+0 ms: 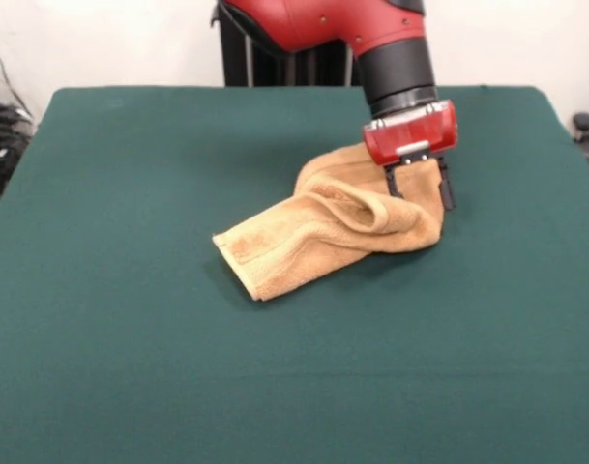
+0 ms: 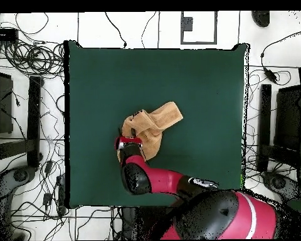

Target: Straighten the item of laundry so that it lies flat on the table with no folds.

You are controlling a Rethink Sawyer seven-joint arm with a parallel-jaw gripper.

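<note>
I saw the pincer (image 1: pixel 420 189) spread open, its prongs straddling the crumpled towel's (image 1: pixel 323 237) raised end on the table (image 1: pixel 130 290).

Bare table (image 1: pixel 130 367) all around crumpled towel (image 1: pixel 313 237)

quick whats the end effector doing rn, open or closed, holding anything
End effector: fingers spread, so open, down at the bunched edge of the towel; no grip on it shows.
</note>
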